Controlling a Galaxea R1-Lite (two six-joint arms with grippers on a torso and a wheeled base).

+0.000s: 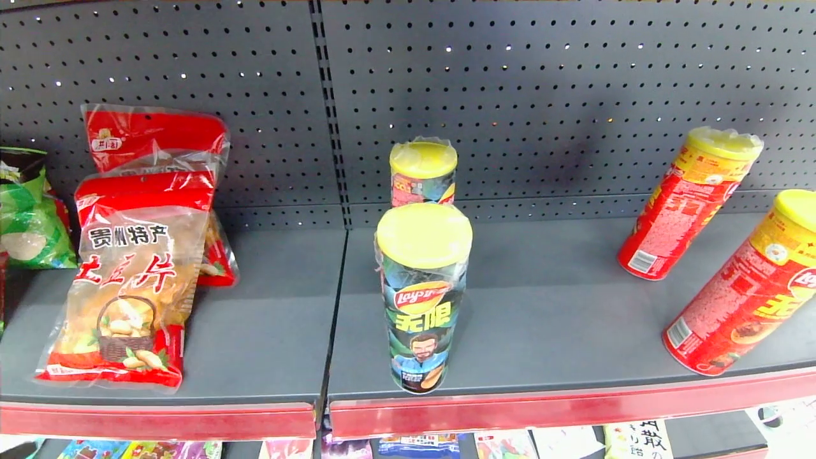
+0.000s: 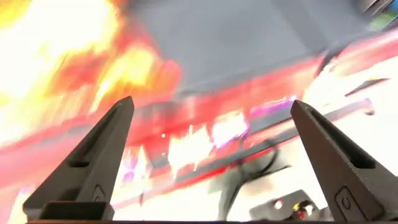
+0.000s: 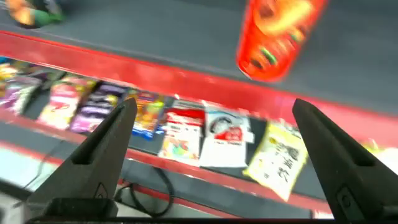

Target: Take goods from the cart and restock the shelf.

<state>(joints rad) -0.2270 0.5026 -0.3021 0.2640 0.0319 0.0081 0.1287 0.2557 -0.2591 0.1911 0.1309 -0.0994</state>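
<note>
On the grey shelf (image 1: pixel 542 306), centre bay, a green chip can (image 1: pixel 422 299) with a yellow lid stands near the red front rail (image 1: pixel 561 405). A second green can (image 1: pixel 423 171) stands right behind it, close to the pegboard back (image 1: pixel 542 95). On the right side are two more cans on their bases: a rear red can (image 1: pixel 688 204) toward the back and a front red can (image 1: pixel 746 287) nearer the edge, both well apart from the green ones. In the left bay a front snack bag (image 1: pixel 127 287), red and clear, is propped upright, with a rear snack bag (image 1: pixel 153 137) behind it and a green bag (image 1: pixel 29 210) at the far left. Coloured packets (image 1: pixel 421 444) lie on the lower shelf.

Left hand (image 2: pixel 211 102): fingers spread wide, nothing between them. The background is blurred, just a red rail and an orange-red smear.

Right hand (image 3: pixel 214 102): fingers spread, holding nothing. It sits out in front of the rail, with one red can on the shelf beyond it and packets below.
</note>
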